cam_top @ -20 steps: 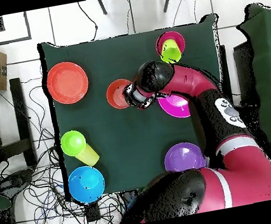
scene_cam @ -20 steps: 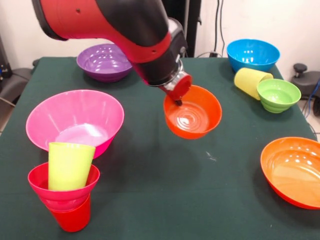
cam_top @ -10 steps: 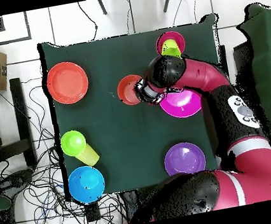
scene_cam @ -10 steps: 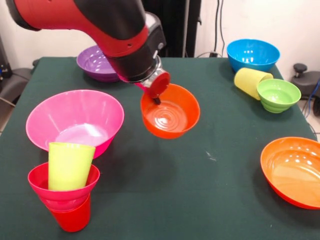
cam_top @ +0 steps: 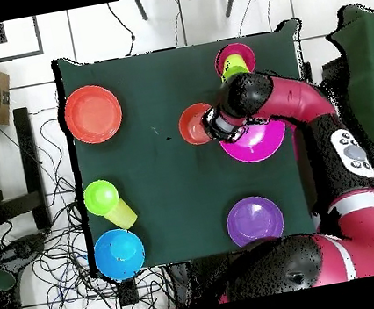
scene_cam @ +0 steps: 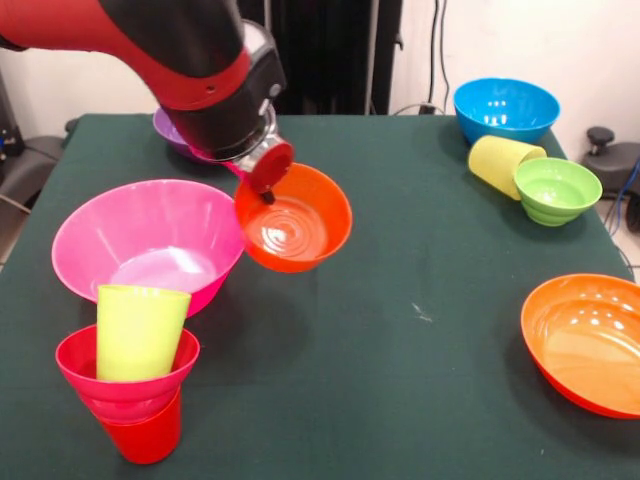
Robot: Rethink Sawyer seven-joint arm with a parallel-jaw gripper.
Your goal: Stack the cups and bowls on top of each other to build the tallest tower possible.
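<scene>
The small orange bowl (scene_cam: 293,222) is pinched at its rim by the fingers (scene_cam: 266,192) and held tilted above the bench (scene_cam: 400,400). The large pink bowl (scene_cam: 150,240) lies just beside and below the fingers, the likely resting place.

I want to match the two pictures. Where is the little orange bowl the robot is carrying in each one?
Front view: the small orange bowl is left of centre, beside the big pink bowl.
Overhead view: the small orange bowl is just right of centre.
Shared landmark: the big pink bowl, right next to it.
</scene>
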